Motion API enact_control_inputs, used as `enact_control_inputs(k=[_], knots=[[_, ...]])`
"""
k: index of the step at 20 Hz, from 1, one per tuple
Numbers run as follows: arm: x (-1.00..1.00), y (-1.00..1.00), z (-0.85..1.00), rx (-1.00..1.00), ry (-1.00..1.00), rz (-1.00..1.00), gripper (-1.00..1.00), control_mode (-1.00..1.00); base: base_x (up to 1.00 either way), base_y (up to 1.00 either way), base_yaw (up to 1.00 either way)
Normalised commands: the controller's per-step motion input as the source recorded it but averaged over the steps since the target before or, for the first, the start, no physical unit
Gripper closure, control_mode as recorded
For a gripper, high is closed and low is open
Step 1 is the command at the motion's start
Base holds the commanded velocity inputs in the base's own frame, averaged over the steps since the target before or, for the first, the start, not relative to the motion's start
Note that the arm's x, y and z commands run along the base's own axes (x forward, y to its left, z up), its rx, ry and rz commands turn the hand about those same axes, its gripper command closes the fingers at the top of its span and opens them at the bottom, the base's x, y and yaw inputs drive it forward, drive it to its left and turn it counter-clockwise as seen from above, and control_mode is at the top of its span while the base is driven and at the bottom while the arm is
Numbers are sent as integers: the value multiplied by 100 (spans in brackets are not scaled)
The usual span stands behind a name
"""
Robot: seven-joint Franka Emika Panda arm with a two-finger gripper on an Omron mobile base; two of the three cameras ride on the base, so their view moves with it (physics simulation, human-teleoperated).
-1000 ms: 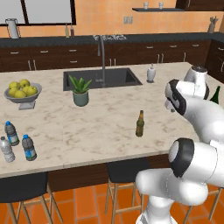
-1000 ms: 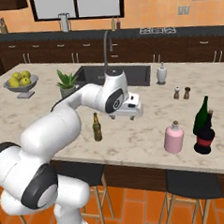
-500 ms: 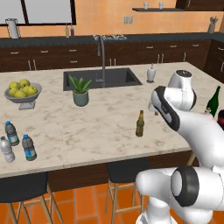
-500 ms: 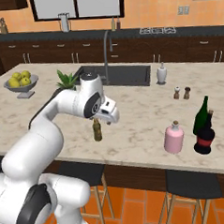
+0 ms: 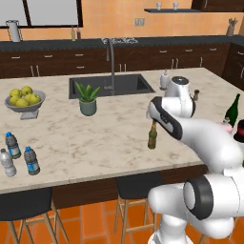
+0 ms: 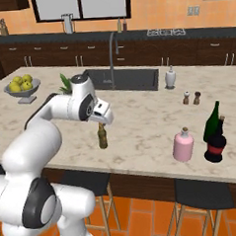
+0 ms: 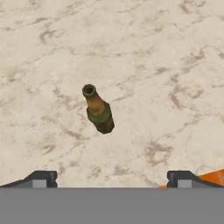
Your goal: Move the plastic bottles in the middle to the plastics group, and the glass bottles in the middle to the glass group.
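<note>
Hand view looks down on the amber beer bottle (image 7: 98, 109), standing upright on the marble island counter (image 7: 166, 52), mouth toward the lens, so its long axis runs almost straight along the gripper's line of sight. Both dark fingertips (image 7: 41, 178) sit spread wide at the bottom edge with nothing between them; jaws released, empty. Bottle lies ahead of and below the jaws, a little left of midway between the tips. Right base view: gripper (image 6: 103, 121) hangs just above the bottle's neck (image 6: 102, 136), near but apart. Left base view agrees: the bottle (image 5: 152, 136) stands near the counter's front edge, directly under the hand. Judgement: a straight descent along the bottle's axis, with a slight sideways correction, should bring the neck between the fingers; the narrow neck looks easy to tip if one finger lands first. Destination is well off to the arm's right: green wine bottle (image 6: 212, 122) and a dark red-banded vessel (image 6: 215, 145), with the pink bottle (image 6: 183, 144) just beside them. Small water bottles (image 5: 19, 155) cluster at the far left end. Fruit bowl (image 5: 25, 99), potted plant (image 5: 87, 99) and sink (image 5: 112, 85) lie beyond.
</note>
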Motion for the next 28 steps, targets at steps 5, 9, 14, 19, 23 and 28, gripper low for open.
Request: enact_control_inputs(k=[5, 9, 14, 19, 23, 28], knots=[[54, 11, -3, 0, 1, 0, -100, -100, 0, 0, 0], [41, 6, -22, -1, 3, 0, -100, -100, 0, 0, 0], [40, 0, -34, -1, 7, 0, -100, -100, 0, 0, 0], [17, 0, -33, -1, 3, 0, -100, -100, 0, 0, 0], [7, 0, -30, 0, 3, 0, -100, -100, 0, 0, 0], [2, 0, -26, 0, 0, 0, -100, -100, 0, 0, 0]])
